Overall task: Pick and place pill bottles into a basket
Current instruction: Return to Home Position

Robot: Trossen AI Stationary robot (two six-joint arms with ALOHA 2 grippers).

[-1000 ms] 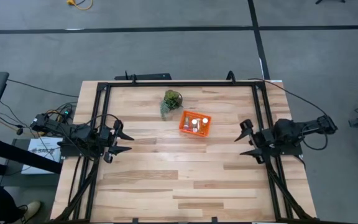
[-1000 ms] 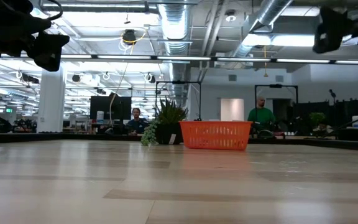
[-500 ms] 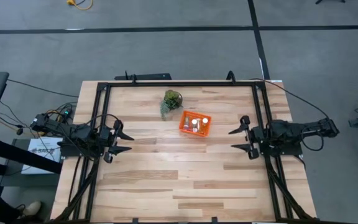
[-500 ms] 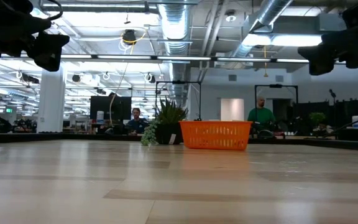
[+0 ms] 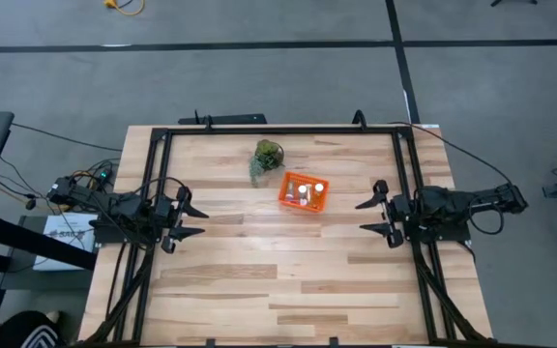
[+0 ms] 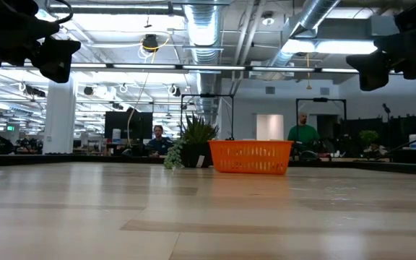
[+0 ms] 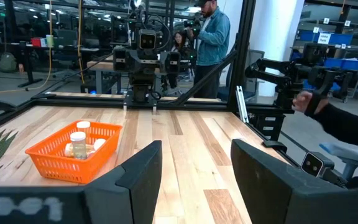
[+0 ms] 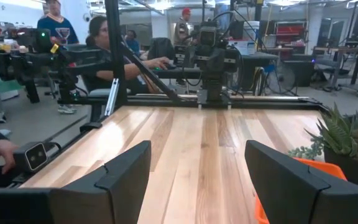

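The orange mesh basket (image 5: pixel 304 192) stands on the table right of centre, beside a green plant. Several white-capped pill bottles (image 5: pixel 305 192) stand inside it; they also show in the left wrist view (image 7: pixel 78 142). My left gripper (image 5: pixel 193 221) is open and empty above the table's left edge. My right gripper (image 5: pixel 370 217) is open and empty above the right edge, right of the basket. The basket also shows in the low view (image 6: pixel 251 157).
A small green potted plant (image 5: pixel 266 159) stands just far-left of the basket. A black frame (image 5: pixel 278 129) runs along the table's far and side edges. Bare wood lies in front of the basket toward the near edge. People stand beyond the table.
My right gripper has moved a little toward the table's left, in from the right edge toward the basket, and has levelled out. My left gripper has kept still.
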